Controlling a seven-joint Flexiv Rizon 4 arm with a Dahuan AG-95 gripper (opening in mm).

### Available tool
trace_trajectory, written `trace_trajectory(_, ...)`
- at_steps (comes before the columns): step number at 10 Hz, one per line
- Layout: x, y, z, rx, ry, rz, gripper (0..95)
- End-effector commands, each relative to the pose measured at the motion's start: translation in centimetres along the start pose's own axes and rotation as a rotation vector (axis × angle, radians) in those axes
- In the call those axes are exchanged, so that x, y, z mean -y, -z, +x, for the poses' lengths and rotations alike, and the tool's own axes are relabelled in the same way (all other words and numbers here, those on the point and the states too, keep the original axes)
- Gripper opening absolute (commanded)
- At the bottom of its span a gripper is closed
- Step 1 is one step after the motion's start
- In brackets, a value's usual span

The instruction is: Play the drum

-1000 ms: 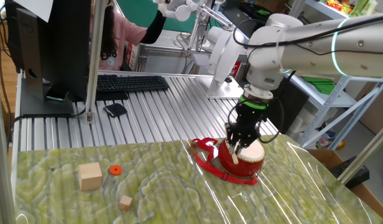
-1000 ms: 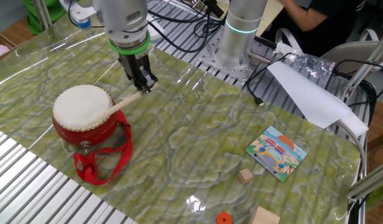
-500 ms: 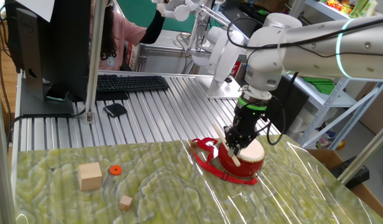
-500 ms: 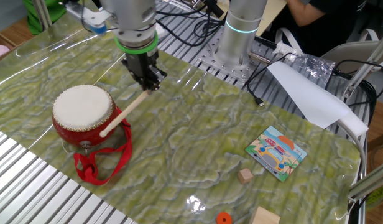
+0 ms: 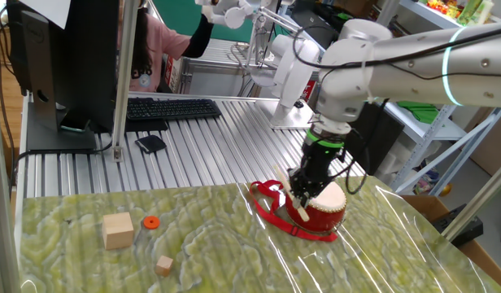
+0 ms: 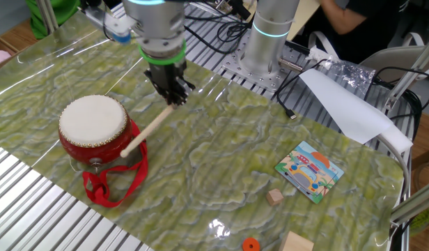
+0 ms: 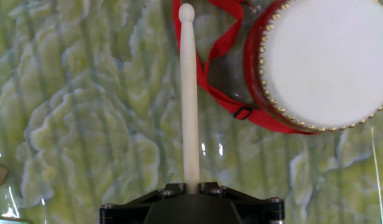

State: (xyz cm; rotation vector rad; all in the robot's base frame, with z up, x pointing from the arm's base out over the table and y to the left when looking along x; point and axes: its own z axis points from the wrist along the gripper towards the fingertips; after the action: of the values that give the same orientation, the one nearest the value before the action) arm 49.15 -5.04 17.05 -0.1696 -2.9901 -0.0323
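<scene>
The drum (image 6: 92,122) is small and round, with a red body, a cream skin (image 7: 328,59) and a red strap (image 6: 106,185); it stands on the green mat (image 6: 221,160). My gripper (image 6: 174,96) is shut on a thin wooden stick (image 6: 146,130). In the hand view the stick (image 7: 189,93) runs straight ahead from between my jaws, with its rounded tip over the strap, left of the drum's side and off the skin. From the side view the drum (image 5: 324,208) sits under my gripper (image 5: 302,194), which partly hides it.
A tan wooden cube (image 5: 118,230), an orange disc (image 5: 150,222) and a smaller block (image 5: 163,264) lie on the mat's far end. A picture card (image 6: 310,169) lies beside the smaller block (image 6: 274,197). Keyboard (image 5: 171,108) and monitor stand behind the mat.
My gripper has swung sideways away from the drum, taking the stick's tip off the skin and down beside the drum's wall. The drum has stayed put.
</scene>
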Motion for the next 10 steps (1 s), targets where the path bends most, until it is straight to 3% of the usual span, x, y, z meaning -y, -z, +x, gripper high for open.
trace_trajectory(1, -1.0, -0.4, -0.1, 0.002, -0.007, 0.005, 0.0)
trace_trajectory(4, -3.1, -1.4, -0.7, 0.002, -0.023, 0.010, 0.0)
trace_trajectory(10, -5.3, -2.8, -1.6, -0.007, -0.014, 0.011, 0.0)
